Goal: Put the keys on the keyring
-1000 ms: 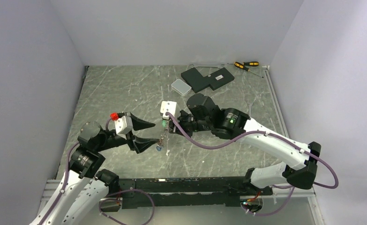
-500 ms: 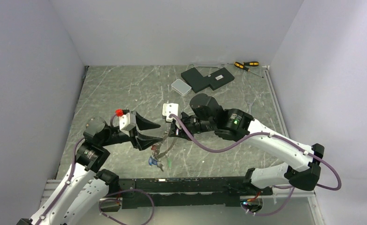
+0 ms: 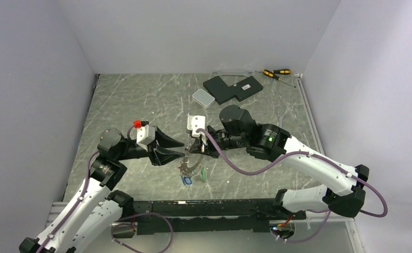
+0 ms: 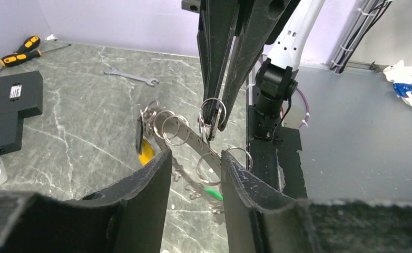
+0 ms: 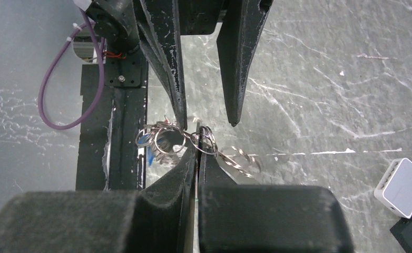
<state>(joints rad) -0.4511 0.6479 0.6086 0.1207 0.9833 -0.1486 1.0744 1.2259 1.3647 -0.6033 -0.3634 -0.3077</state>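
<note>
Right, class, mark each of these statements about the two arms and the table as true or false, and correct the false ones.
1. The right end effector is shut on the keyring. True.
2. The left end effector grips the keyring too. False: it is open, its jaws apart.
3. A silver wrench lies on the table. True.
4. The screwdrivers lie between the arm bases. False: they lie at the far right corner.
</note>
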